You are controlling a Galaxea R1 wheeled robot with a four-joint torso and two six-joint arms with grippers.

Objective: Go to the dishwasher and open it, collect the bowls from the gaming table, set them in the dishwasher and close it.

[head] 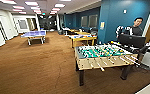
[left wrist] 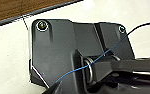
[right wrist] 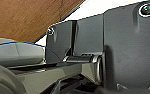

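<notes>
A: Head view: brown short-pile carpet (head: 28, 67); wooden foosball table (head: 104, 58), green field, metal rods, dark legs. Gaming desk?

B: A long white-topped, yellow-edged desk (head: 82, 37) stands beyond the foosball table, by the teal wall (head: 116, 17). Blue ping-pong table (head: 34, 34) far left.

A: End effectors?

B: Cannot tell, either arm.

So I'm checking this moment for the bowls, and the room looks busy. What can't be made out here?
- Things on the yellow-edged tables, head view: too small and blurred to tell whether any are bowls.
- The person, head view: lower body hidden by the dark monitor.
- Floor beyond the football table, head view: hidden by the table itself.
- Both claws, wrist views: fingers indistinct.
</notes>
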